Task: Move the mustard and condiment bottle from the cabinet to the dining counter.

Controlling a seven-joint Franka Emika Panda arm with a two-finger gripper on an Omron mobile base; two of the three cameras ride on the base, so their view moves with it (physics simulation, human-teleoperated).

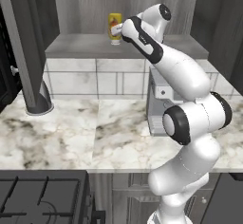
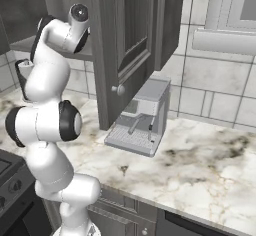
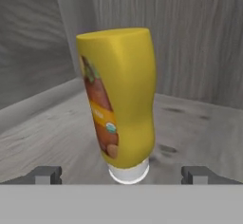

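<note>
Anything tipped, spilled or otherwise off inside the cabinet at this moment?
Nothing spilled or damaged. The mustard stands on its white cap on the cabinet shelf, leaning slightly in the hand view, which may be the camera's own tilt. The open tool brackets it without touching.
</note>
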